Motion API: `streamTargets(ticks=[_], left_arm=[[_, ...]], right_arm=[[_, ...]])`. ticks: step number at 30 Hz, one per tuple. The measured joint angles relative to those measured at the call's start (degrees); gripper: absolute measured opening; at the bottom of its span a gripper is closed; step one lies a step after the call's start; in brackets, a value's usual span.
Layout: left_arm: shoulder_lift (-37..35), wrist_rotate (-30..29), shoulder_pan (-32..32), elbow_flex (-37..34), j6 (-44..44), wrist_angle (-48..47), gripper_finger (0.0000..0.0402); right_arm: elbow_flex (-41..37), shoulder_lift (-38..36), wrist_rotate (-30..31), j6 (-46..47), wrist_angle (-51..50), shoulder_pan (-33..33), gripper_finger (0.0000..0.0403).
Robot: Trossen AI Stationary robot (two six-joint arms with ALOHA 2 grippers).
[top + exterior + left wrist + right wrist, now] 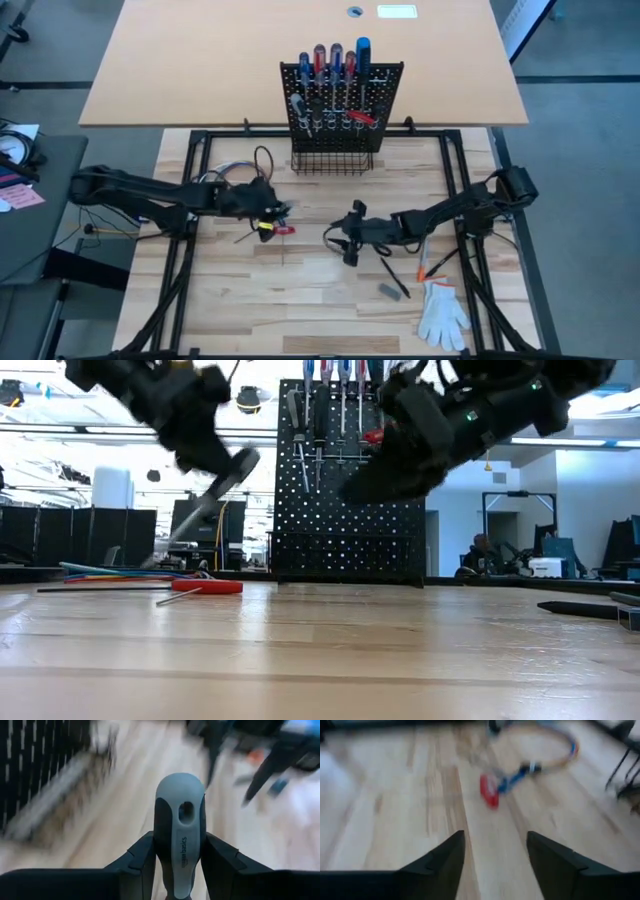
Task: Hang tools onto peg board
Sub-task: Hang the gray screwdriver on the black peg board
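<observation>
Left gripper (177,865) grips a grey-handled screwdriver (179,827); right gripper (495,855) open, empty.
Your peg board (385,85) stands beyond, about midway between the arms.

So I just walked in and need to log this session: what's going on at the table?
A two-armed robot is hanging tools on the peg board, where several screwdrivers already stand along the top. The left gripper has its jaws closed on a grey-and-black screwdriver handle, held above the wooden table. The right gripper hovers mid-table, jaws open and empty. A red-handled screwdriver lies near the coloured wires, and a white glove lies by the front edge.
</observation>
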Motion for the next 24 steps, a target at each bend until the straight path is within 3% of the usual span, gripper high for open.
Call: streamTargets(ticks=[6,12,15,19,24], left_arm=[[2.49,-0.14,-2.72,-0.05,10.56,14.87,0.0114],[7.61,-0.09,-5.97,-0.09,16.25,23.19,0.0114],[9.77,-0.14,-7.28,-0.11,18.51,26.38,0.0114],[11.37,-1.0,-7.95,-0.11,19.22,28.67,0.0114],[11.6,-1.56,-7.93,-0.09,19.15,28.7,0.0114]], right_arm=[[-2.22,3.94,-0.11,-6.28,25.51,-1.05,0.026],[-2.09,2.86,-0.13,-10.13,35.3,-1.81,0.026],[-1.06,2.69,-2.89,-10.13,35.56,-2.82,0.026],[1.47,2.69,-13.3,-10.12,30.95,-4.4,0.026],[4.19,2.8,-13.81,-12.58,24.5,-4.53,0.026]])
